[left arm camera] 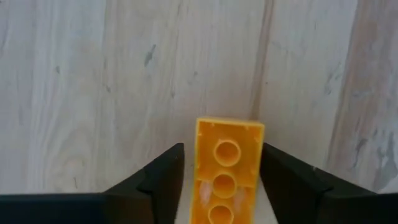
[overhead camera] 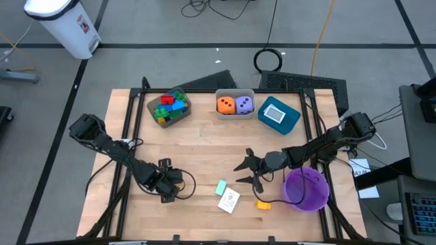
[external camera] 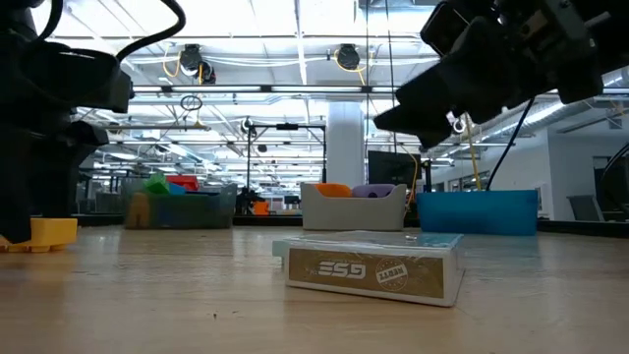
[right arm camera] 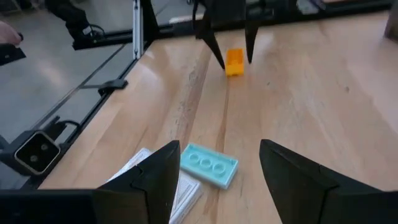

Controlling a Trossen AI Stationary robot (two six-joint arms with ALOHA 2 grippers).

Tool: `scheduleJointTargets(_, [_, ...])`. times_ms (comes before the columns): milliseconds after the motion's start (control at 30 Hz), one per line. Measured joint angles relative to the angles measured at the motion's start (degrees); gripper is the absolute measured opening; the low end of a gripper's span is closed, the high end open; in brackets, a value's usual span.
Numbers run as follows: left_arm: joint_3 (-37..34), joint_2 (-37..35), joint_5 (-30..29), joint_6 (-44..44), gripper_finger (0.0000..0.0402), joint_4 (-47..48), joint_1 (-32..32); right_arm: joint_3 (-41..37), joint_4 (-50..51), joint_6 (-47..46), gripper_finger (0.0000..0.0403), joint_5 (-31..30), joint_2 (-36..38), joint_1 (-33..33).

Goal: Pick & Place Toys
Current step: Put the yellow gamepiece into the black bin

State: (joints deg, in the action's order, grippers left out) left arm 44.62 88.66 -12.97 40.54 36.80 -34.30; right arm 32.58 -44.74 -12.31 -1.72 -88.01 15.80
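A yellow block [left arm camera: 227,168] lies flat on the wooden table, studs down, and also shows in the right wrist view [right arm camera: 234,62] and the low view [external camera: 39,234]. My left gripper [overhead camera: 167,189] points down over it, open, one finger on each side; I cannot tell whether either finger touches it. My right gripper [overhead camera: 248,170] hangs open above the table's middle, pointing toward the left edge, with nothing between its fingers. Below it lie a teal block [right arm camera: 208,165] and a card box [overhead camera: 229,201]. An orange block [overhead camera: 262,203] rests beside the purple bowl [overhead camera: 306,187].
Along the far edge stand a brown bin of coloured blocks [overhead camera: 168,107], a grey bin with an orange and a purple die [overhead camera: 235,104], and a teal bin [overhead camera: 279,114]. The purple bowl sits under my right arm at the near right.
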Motion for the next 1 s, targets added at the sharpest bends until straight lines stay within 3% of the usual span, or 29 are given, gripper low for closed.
scheduleJointTargets(200, [0.2,2.0,0.2,-2.8,0.0142,-0.8,0.9,0.0,-3.2,2.8,0.0212,0.2,0.0,-1.0])
scheduleJointTargets(367, [0.1,1.0,-0.9,-5.4,0.0142,-0.4,4.0,0.0,-5.8,5.5,0.0212,0.4,0.0,-2.5])
scheduleJointTargets(533, [0.9,-6.7,-7.0,-11.2,0.0142,4.1,10.6,0.0,-7.9,6.0,0.0212,0.5,0.0,-4.3])
scheduleJointTargets(667, [1.1,-14.0,-11.4,-17.1,0.0145,7.7,20.2,0.0,-8.6,6.2,0.0212,0.5,0.0,-5.8])
scheduleJointTargets(833, [1.1,-20.9,-11.7,-28.0,0.0146,8.9,37.1,0.0,-9.5,6.2,0.0212,0.7,0.0,-7.0])
scheduleJointTargets(1000, [1.1,-23.5,-11.0,-40.9,0.0147,4.4,53.5,0.0,-9.9,6.1,0.0212,4.9,0.0,-8.0])
